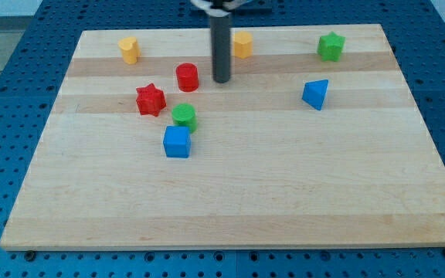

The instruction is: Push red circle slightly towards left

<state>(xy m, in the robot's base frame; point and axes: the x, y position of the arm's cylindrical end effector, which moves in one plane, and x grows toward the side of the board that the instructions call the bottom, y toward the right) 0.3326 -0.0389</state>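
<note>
The red circle (187,77) stands on the wooden board (284,185), in the upper left-middle part of the view. My tip (222,80) is just to the right of the red circle, a small gap away and not touching it. The rod rises straight up from there and out of the view's top. A red star (151,100) lies to the lower left of the red circle. A green circle (184,116) lies below it, touching a blue cube (177,142) beneath.
A yellow block (129,49) is near the top left. Another yellow block (242,44) sits just right of the rod near the top. A green star (331,46) is at top right and a blue triangle (315,94) below it.
</note>
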